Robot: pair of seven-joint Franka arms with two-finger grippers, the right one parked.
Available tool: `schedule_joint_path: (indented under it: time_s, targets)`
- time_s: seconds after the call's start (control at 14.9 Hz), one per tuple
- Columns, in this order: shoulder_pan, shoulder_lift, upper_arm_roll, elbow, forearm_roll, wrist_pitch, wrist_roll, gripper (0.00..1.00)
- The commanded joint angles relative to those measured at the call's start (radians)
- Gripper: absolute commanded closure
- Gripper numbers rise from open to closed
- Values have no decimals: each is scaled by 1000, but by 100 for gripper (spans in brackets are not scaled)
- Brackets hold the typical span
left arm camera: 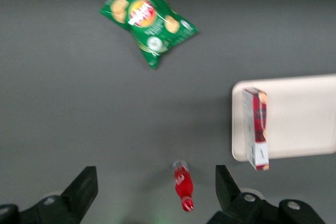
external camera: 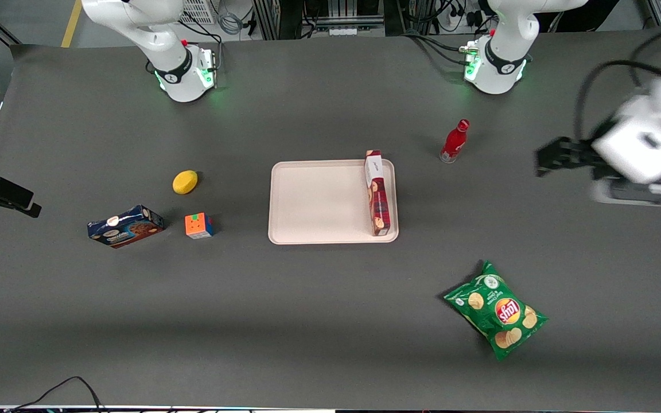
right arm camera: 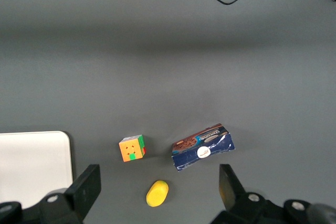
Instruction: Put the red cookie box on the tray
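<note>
The red cookie box (external camera: 378, 193) stands on its long narrow side on the pale pink-beige tray (external camera: 316, 201), along the tray's edge toward the working arm's end. The left wrist view shows the red cookie box (left arm camera: 255, 128) on that same tray (left arm camera: 302, 116). My left gripper (external camera: 545, 158) hangs high above the table at the working arm's end, well away from the tray. In the wrist view the gripper (left arm camera: 156, 187) is open, its fingers wide apart and nothing held between them.
A red bottle (external camera: 455, 141) stands between the tray and the working arm's base. A green chip bag (external camera: 496, 310) lies nearer the front camera. Toward the parked arm's end lie a yellow lemon (external camera: 185, 182), a colour cube (external camera: 199, 225) and a dark-blue cookie box (external camera: 125, 226).
</note>
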Motion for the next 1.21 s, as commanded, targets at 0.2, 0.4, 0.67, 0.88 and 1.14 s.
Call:
schedule_joint_path:
  time_s: [0.2,0.4,0.67,0.88,1.14]
  targets:
    - [-51,-192,97,-450,31,348,-2,0]
    - [-54,-176,101,-445,111,376,-1,0]
    - [-45,-155,124,-445,111,379,48,0]
    - [-45,-129,124,-439,109,384,45,0]
    - [-43,-101,136,-421,25,404,48,0]
